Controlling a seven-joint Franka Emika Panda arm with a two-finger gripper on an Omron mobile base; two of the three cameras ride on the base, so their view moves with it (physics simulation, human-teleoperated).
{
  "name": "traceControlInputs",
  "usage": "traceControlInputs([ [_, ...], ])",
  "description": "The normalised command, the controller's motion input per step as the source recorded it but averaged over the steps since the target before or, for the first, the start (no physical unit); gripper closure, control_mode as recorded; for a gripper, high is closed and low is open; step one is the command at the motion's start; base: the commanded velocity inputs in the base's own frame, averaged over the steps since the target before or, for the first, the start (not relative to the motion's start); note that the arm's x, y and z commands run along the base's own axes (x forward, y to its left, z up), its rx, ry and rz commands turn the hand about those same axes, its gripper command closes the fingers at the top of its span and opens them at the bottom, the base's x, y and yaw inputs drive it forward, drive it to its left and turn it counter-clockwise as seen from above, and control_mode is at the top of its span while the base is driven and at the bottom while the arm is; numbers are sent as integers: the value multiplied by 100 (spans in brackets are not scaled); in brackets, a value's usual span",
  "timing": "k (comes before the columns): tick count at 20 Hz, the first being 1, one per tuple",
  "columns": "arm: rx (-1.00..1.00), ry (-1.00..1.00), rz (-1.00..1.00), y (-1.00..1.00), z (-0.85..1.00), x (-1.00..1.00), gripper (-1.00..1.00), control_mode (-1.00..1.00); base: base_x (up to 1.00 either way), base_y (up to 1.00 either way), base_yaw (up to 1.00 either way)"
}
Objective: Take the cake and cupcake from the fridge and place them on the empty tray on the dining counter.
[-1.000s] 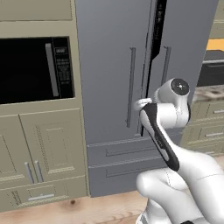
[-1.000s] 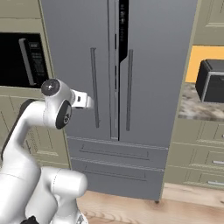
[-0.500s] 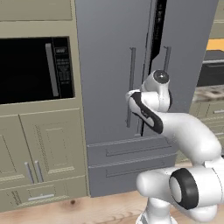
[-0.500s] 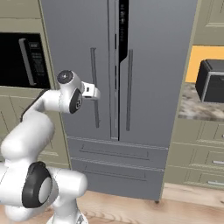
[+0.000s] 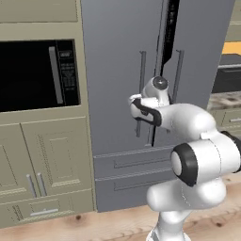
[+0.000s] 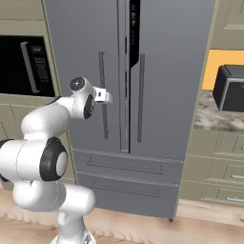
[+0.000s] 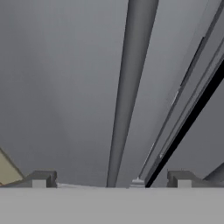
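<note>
Your claw (image 7: 111, 181) is spread wide, grasping nothing, and the left door handle (image 7: 129, 92) of the closed grey fridge (image 5: 117, 70) runs up between its fingertips (image 7: 41, 178)

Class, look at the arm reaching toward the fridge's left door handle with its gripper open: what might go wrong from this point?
1. The open gripper straddles the left handle, which sits about midway between the fingers; closing may clip it or slip off.
2. The fridge doors are almost shut, with the cake unseen; pulling along a wrong arc could break the grip.
</note>
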Motion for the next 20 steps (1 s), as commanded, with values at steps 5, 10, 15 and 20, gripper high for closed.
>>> traceControlInputs([
  [5,0,0,2,0,-8,49,-100,-100,0,0,0],
  [10,0,0,2,-2,-11,42,-100,-100,0,0,0],
  [15,0,-1,0,-1,-23,61,-100,-100,0,0,0],
  [20,0,0,0,-1,-22,60,-100,-100,0,0,0],
])
